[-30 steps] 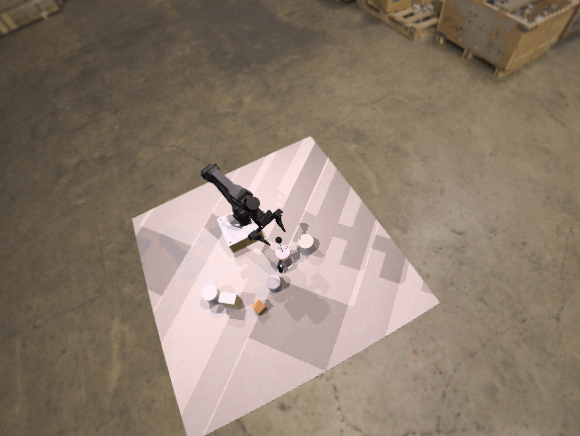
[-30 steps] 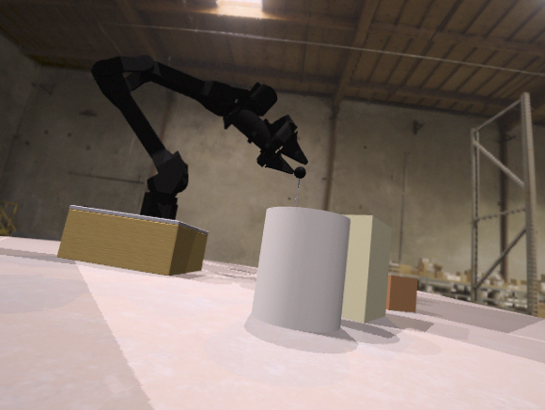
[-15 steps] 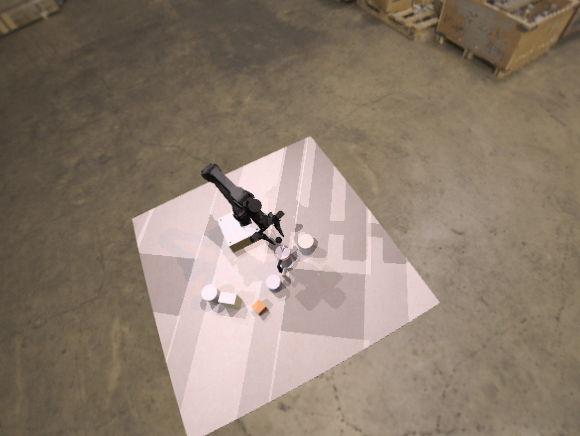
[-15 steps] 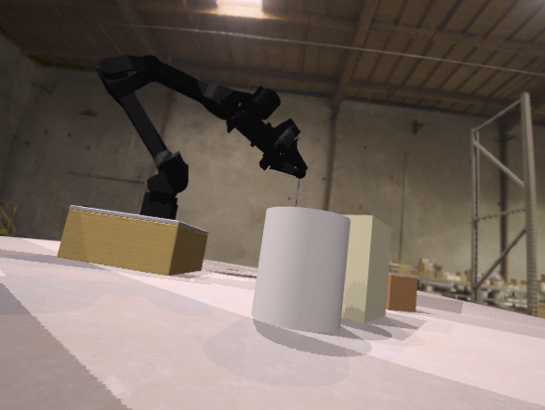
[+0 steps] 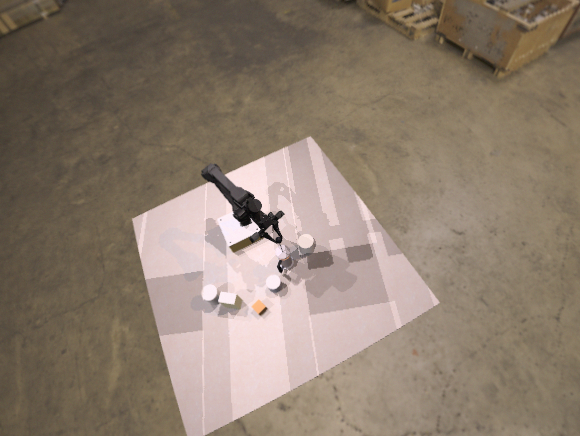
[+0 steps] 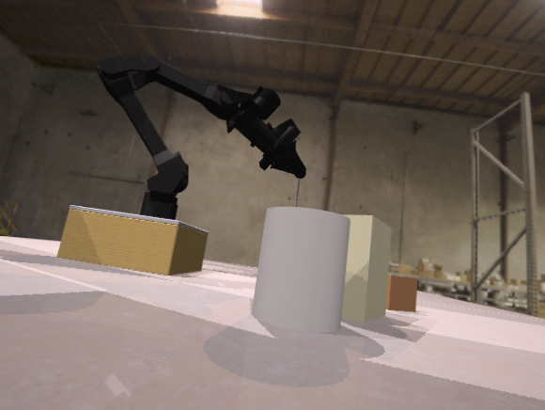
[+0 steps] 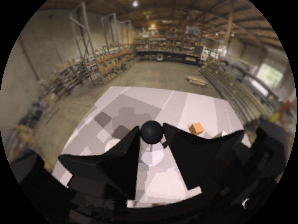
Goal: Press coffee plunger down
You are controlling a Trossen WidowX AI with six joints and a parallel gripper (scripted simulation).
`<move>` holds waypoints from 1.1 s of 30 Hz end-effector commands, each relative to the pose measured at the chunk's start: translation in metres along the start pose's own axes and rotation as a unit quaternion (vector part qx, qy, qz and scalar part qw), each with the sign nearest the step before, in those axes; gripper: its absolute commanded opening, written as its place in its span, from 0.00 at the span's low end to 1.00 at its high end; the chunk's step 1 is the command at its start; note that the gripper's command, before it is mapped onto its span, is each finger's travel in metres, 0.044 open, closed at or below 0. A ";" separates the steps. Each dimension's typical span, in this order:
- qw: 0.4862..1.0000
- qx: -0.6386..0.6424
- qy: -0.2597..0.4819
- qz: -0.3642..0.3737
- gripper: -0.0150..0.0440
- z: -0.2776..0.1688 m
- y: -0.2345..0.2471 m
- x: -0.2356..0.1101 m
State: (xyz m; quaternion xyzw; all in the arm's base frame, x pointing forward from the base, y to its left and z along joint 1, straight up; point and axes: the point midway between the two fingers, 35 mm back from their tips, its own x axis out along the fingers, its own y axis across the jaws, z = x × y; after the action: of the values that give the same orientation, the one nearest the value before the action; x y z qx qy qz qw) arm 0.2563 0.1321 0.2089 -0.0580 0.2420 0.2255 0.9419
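The coffee press (image 5: 283,258) stands upright on the patterned mat (image 5: 250,375) in front of the arm's base. In the exterior view a grey cylinder hides its body; only the thin plunger rod (image 6: 297,194) shows above it. My gripper (image 5: 276,242) (image 6: 300,174) (image 7: 150,127) is right above the press, pointing down, and is shut on the black plunger knob (image 7: 152,131) at the top of the rod. In the wrist view the knob sits between the two dark fingers, with the pale press lid (image 7: 154,157) just below.
White cylinders (image 5: 306,243) (image 5: 273,282) (image 6: 301,268) stand close beside the press, a third (image 5: 209,292) farther left. A cream box (image 5: 227,298) (image 6: 368,263) and an orange box (image 5: 259,307) (image 6: 402,293) (image 7: 197,127) lie nearby. The arm sits on a tan base block (image 5: 239,234) (image 6: 132,240).
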 end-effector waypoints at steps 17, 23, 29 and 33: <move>1.000 -0.003 0.000 0.000 0.47 -0.021 0.000 0.021; 1.000 -0.003 -0.001 0.000 0.47 -0.029 0.000 0.028; 1.000 -0.003 -0.001 0.000 0.47 -0.036 0.000 0.034; 1.000 -0.003 -0.001 0.000 0.47 -0.041 0.000 0.039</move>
State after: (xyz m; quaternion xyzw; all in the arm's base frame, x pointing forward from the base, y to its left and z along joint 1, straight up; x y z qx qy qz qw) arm 0.2722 0.1398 0.1844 -0.0484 0.2044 0.2269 0.9510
